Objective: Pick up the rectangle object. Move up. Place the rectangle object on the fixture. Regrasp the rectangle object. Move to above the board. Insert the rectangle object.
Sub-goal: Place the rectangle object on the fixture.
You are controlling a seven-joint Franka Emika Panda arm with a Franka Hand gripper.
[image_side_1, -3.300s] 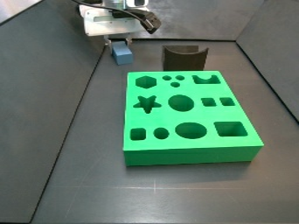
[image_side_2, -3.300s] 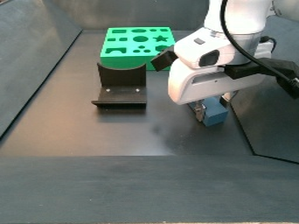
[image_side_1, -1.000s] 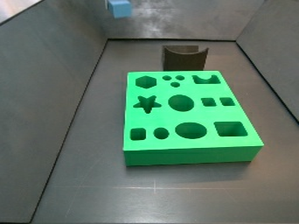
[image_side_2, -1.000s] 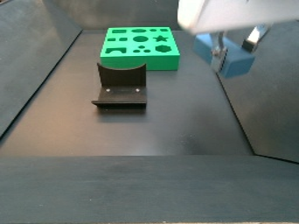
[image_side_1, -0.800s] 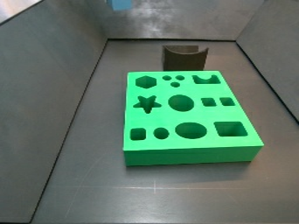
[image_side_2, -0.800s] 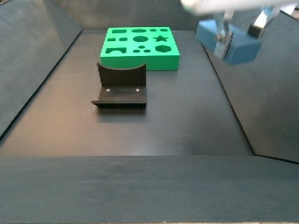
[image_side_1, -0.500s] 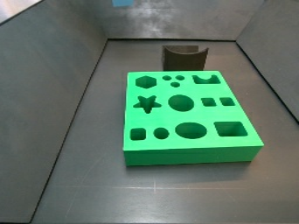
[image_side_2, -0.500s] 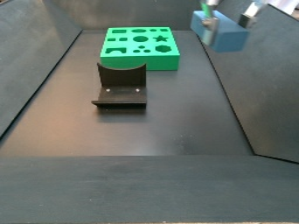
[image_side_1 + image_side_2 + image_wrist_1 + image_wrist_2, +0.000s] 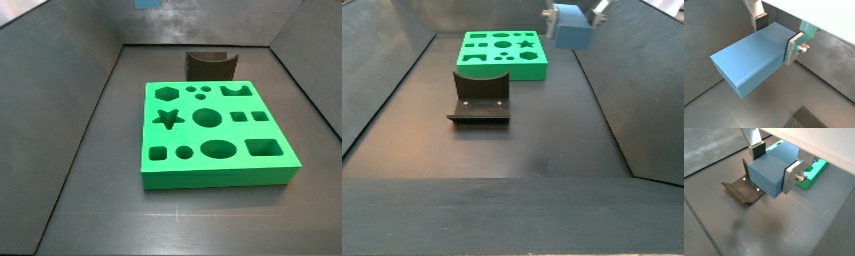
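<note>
The blue-grey rectangle object [image 9: 751, 60] [image 9: 771, 172] sits between the silver fingers of my gripper [image 9: 774, 35] [image 9: 773, 164], which is shut on it. In a side view the rectangle object [image 9: 573, 24] hangs high in the air, to the right of the green board [image 9: 504, 52], with only the finger tips showing. The dark fixture [image 9: 480, 96] [image 9: 211, 65] stands on the floor beside the board [image 9: 214, 132]. Below the held block, a wrist view shows the fixture [image 9: 743, 189] and an edge of the board [image 9: 812, 172]. In a side view only a blue scrap of the rectangle object [image 9: 147, 3] peeks in at the frame's upper edge.
Grey walls [image 9: 80, 70] slope up around the dark floor [image 9: 516, 150]. The board has several cut-out holes, a star, a hexagon, circles and squares among them.
The gripper has risen from the floor with the rectangle object in it, and over the last second has carried it higher and towards the board's side of the box.
</note>
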